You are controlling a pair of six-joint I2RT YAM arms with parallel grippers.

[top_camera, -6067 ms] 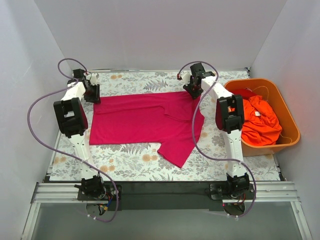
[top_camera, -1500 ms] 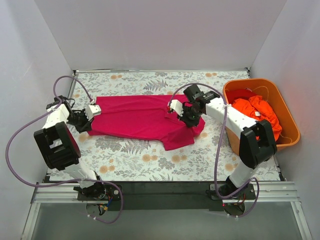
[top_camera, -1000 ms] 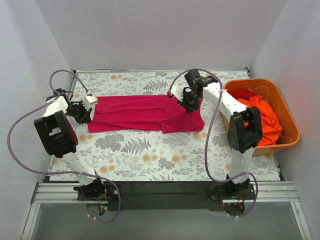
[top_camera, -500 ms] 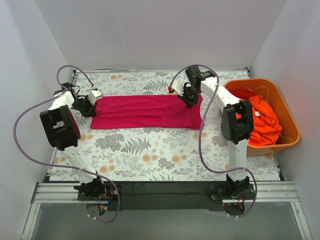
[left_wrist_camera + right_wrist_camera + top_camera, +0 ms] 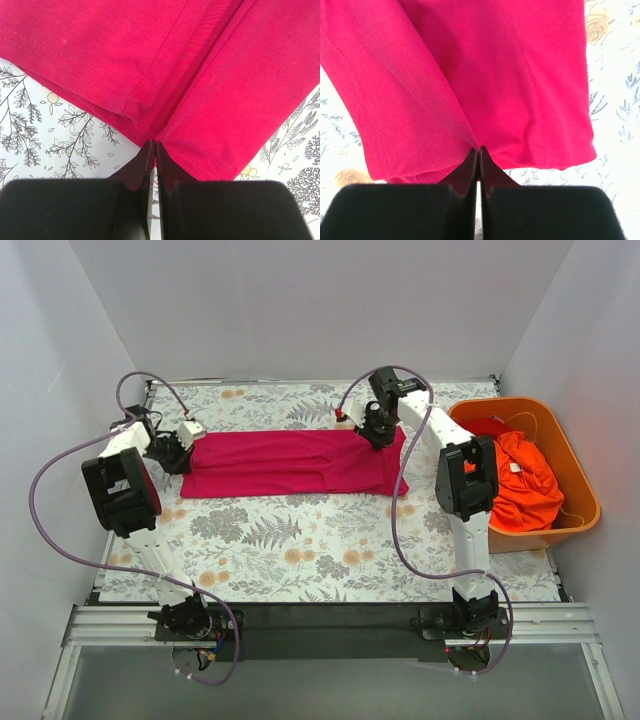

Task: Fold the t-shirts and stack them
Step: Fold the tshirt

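Honestly, only the wrist cams showed the grip: left claw [image 5: 152, 150] and right claw [image 5: 479, 152] were each pinched tight on an edge of the magenta t-shirt [image 5: 210, 70], with cloth fanning out ahead of the tips. Overhead alone showed me that shirt stretched as a long band between them, plus the orange shirts [image 5: 520, 485] heaped in the tub [image 5: 583, 502] beyond the right claw.
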